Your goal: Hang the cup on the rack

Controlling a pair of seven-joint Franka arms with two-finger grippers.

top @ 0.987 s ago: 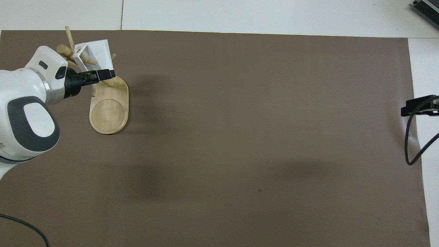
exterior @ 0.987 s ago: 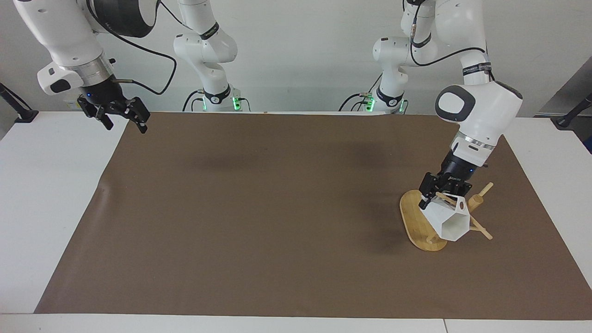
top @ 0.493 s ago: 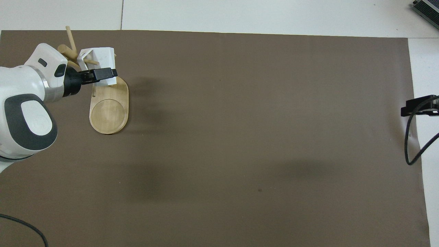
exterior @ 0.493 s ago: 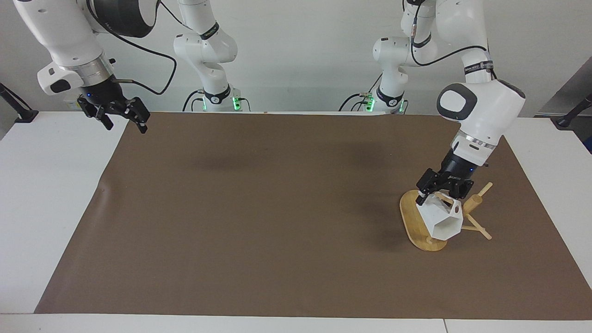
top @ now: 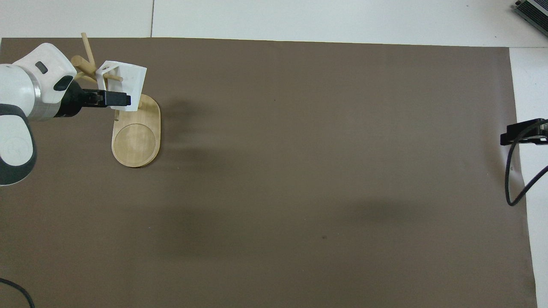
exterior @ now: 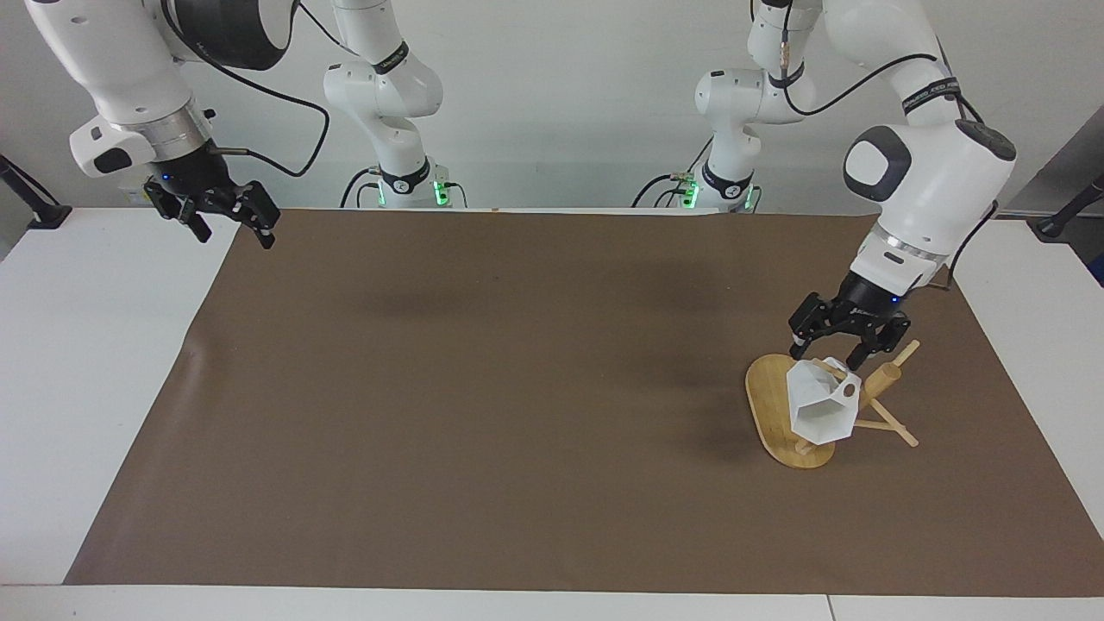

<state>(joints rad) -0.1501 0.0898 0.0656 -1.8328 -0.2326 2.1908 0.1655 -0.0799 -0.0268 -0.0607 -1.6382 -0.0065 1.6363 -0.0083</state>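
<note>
1. The white faceted cup (exterior: 819, 407) hung on the bamboo mug rack (exterior: 780, 423), a thin peg passing through the large opening in its handle; its open mouth tilted downward over the rack's oval base.
2. The rack stood on the brown mat (exterior: 517, 388) toward the left arm's end of the table (exterior: 78, 371), its post leaning with peg arms sticking out at angles.
3. The left claw (exterior: 835, 348) hovered just above the cup, fingers spread apart and clear of it, holding nothing.
4. In the overhead view, the left claw (top: 112, 99) overlapped the edge of the cup (top: 128, 83) where it sat on the rack (top: 136, 141).
5. The right claw (exterior: 231, 226) waited in the air over the mat's corner at the right arm's end of the table, fingers apart and empty; in the overhead view only its dark tip (top: 520, 134) showed at the edge.
</note>
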